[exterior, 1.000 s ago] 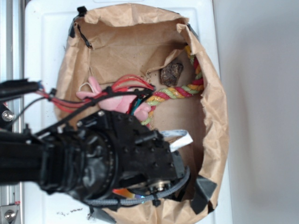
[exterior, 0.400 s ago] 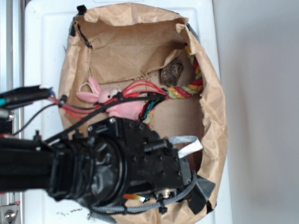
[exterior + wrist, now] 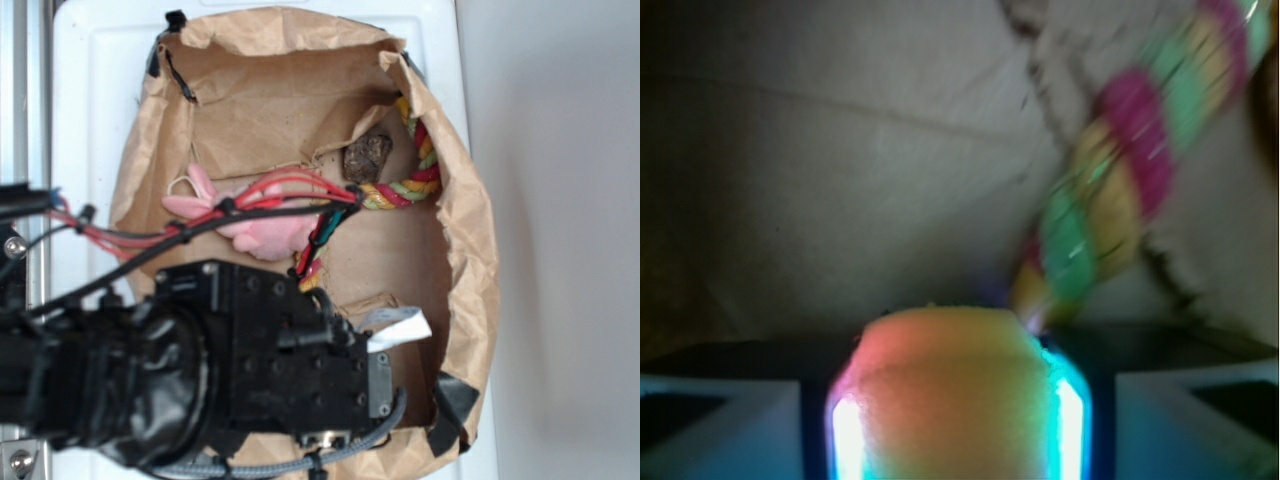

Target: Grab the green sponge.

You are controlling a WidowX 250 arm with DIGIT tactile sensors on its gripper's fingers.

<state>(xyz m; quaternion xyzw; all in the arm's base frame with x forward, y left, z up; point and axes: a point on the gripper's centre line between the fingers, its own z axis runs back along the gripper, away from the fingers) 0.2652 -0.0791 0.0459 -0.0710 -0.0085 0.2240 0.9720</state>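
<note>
In the wrist view the green sponge (image 3: 955,385), really a yellow foam block tinted pink and orange by the light, fills the gap between the jaws. My gripper (image 3: 958,430) is shut on it, and a glowing pad (image 3: 845,440) presses each side. From the exterior view the black arm body (image 3: 260,375) covers both the jaws and the sponge, low in the brown paper bag (image 3: 260,100).
A red-yellow-green twisted rope (image 3: 400,190) (image 3: 1110,190) curves along the bag's right wall. A pink plush bunny (image 3: 255,230) lies at mid-left under my red and black cables. A dark brown lump (image 3: 367,157) sits at the back. A white tag (image 3: 395,328) pokes out beside the arm.
The arm body has shifted left and down in the exterior view. The orange-yellow patch that showed under it no longer shows. The rope and the bunny stay put.
</note>
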